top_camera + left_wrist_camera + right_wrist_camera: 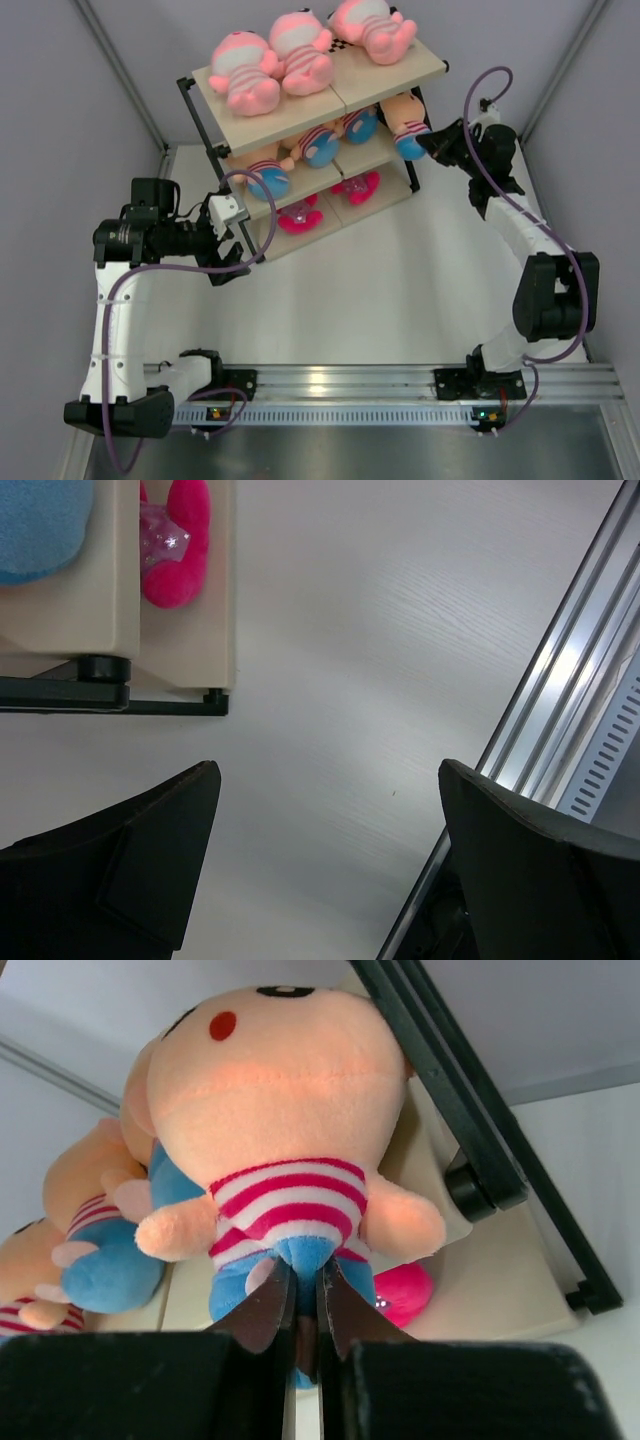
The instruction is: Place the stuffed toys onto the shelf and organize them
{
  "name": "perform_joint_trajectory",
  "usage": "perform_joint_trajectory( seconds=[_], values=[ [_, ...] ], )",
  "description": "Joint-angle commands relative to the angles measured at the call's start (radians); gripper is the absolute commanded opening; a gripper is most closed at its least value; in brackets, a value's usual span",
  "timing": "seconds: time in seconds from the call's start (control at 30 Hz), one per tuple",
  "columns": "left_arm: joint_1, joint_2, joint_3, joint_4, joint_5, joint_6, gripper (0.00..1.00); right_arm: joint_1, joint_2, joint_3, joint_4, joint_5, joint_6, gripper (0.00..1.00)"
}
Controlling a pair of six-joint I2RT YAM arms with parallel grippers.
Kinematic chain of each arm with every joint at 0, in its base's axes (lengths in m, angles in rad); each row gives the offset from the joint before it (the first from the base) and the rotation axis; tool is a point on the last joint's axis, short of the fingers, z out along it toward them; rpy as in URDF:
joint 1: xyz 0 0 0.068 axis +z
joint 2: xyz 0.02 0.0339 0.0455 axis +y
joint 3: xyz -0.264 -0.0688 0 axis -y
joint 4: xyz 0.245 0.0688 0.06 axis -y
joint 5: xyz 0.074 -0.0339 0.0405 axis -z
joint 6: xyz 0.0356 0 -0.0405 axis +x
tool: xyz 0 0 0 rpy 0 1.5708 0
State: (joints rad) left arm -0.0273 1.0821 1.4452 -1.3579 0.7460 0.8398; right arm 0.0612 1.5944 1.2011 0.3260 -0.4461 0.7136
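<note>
Upper centre of the top view, three pink plush dolls [300, 55] have pink-and-white striped middles. The shelf [285, 125] has cream boards, a black frame and a black-and-white checkered strip [343, 44]. Filling the right wrist view, the boy doll [285, 1110] is peach with a red dot, a red-and-white striped shirt and blue bottoms. Hot-pink toys [357, 186] show below. The table [400, 290] is white, the cables [487, 165] purple, and the left gripper [328, 775] and right gripper [298, 1285] black.

Read as a robotics lab test cell. Noted bare grey panel walls [60, 90] boxing in a white table [400, 290] beneath the left gripper [328, 780], slotted aluminium mounting rail [560, 670] just beside it, purple cabling [484, 76] trailing behind.
</note>
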Motion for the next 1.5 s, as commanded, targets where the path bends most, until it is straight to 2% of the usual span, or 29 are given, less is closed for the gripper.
perform_joint_trajectory(
  seconds=[0.0, 0.23, 0.37, 0.57, 0.63, 0.87, 1.0, 1.23, 1.47],
  values=[
    [0.001, -0.011, -0.005, -0.007, 0.009, 0.005, 0.97, 0.025, -0.097, 0.084, -0.054, 0.134, -0.120, 0.00],
    [0.001, -0.010, -0.005, -0.007, 0.003, 0.008, 0.96, 0.149, -0.159, 0.167, -0.189, 0.440, -0.498, 0.00],
    [0.001, -0.010, -0.005, -0.006, 0.000, 0.005, 0.96, 0.198, -0.154, 0.187, -0.177, 0.568, -0.580, 0.00],
    [0.003, -0.014, -0.005, -0.006, -0.005, 0.005, 0.97, 0.267, -0.111, 0.238, -0.131, 0.639, -0.706, 0.00],
    [0.003, -0.014, -0.006, -0.006, -0.008, 0.005, 0.97, 0.284, -0.096, 0.244, -0.113, 0.649, -0.796, 0.00],
    [0.001, -0.014, -0.014, -0.006, -0.017, 0.005, 0.97, 0.353, -0.041, 0.256, 0.023, 0.731, -0.945, 0.00],
    [0.003, -0.016, -0.014, -0.006, -0.022, 0.005, 0.97, 0.384, -0.036, 0.252, 0.068, 0.727, -1.071, 0.00],
    [0.003, -0.016, -0.017, -0.006, -0.025, 0.012, 0.97, 0.410, -0.105, 0.190, 0.102, 0.692, -1.146, 0.00],
    [0.003, -0.013, -0.017, -0.007, -0.025, 0.013, 0.97, 0.393, -0.091, 0.224, -0.004, 0.502, -1.238, 0.00]
  ],
)
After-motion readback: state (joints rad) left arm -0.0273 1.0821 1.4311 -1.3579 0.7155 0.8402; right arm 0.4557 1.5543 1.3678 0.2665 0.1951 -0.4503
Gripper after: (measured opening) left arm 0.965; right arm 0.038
